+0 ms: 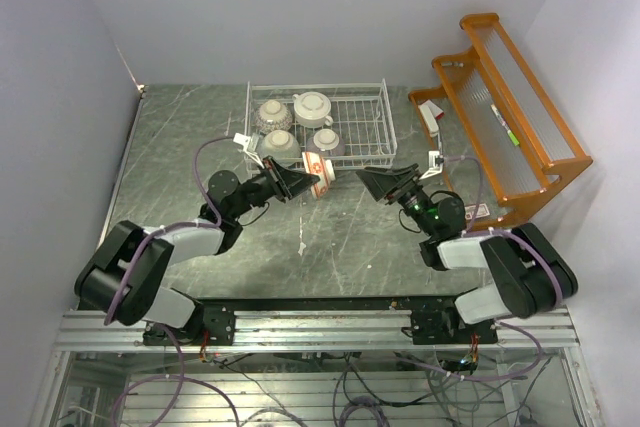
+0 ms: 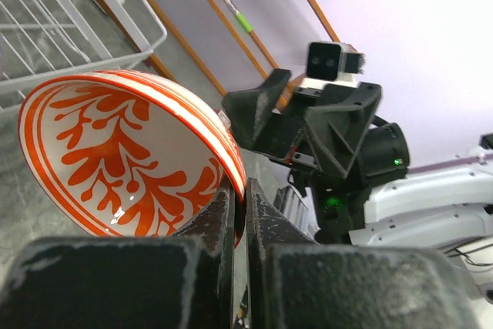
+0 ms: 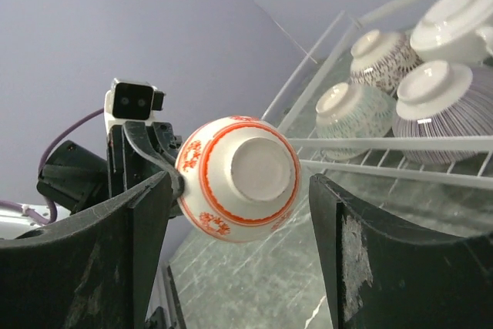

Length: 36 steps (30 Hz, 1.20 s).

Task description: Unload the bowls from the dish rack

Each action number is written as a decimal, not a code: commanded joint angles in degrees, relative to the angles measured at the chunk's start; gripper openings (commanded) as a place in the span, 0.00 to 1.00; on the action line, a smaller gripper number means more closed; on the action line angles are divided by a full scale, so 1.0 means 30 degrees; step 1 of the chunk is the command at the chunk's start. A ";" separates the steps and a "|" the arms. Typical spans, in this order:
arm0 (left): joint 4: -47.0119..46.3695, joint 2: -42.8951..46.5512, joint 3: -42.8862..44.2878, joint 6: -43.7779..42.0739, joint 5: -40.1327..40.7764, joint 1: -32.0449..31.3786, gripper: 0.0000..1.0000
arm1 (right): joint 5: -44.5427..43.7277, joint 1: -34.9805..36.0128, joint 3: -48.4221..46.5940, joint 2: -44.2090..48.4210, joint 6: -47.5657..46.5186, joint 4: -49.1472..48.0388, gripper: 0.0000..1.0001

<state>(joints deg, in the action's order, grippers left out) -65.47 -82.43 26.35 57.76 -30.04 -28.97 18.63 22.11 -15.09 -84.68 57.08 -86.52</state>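
Bowls (image 1: 326,140) mostly awaited unloading: four sat upturned in the dish rack (image 1: 370,119). The red-patterned bowl (image 1: 318,173) hung just outside it over the tabletop (image 1: 330,247) — rim clamped by the left pincer (image 1: 304,180), the right pincer (image 1: 372,179) spread apart nearby.

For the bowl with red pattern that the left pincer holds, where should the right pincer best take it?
Probably the foot ring of the red-patterned bowl, coming straight from the base side: the base faces the open right pincer, while the left pincer is shut on the rim.
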 commanded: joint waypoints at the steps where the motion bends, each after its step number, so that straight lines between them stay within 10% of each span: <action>1: 0.2909 0.1485 0.1175 -0.2339 0.1762 -0.0289 0.07 | -0.0616 -0.0104 -0.0101 0.2325 -0.2181 0.2437 0.70; 22: 2.3973 0.6382 0.6222 -0.7862 1.7298 -0.1022 0.07 | -0.6582 -0.0060 -0.2407 0.9901 -0.8933 1.8789 0.71; 36: 2.8690 0.6833 0.6695 -0.6906 2.0551 0.1509 0.07 | -0.7694 -0.0064 -0.2706 1.0234 -0.9563 2.0724 0.74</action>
<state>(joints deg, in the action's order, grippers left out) 18.00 -62.85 43.16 37.10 27.29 -26.37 -2.44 22.09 -21.80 -55.35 29.65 -25.45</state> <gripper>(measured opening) 0.102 0.739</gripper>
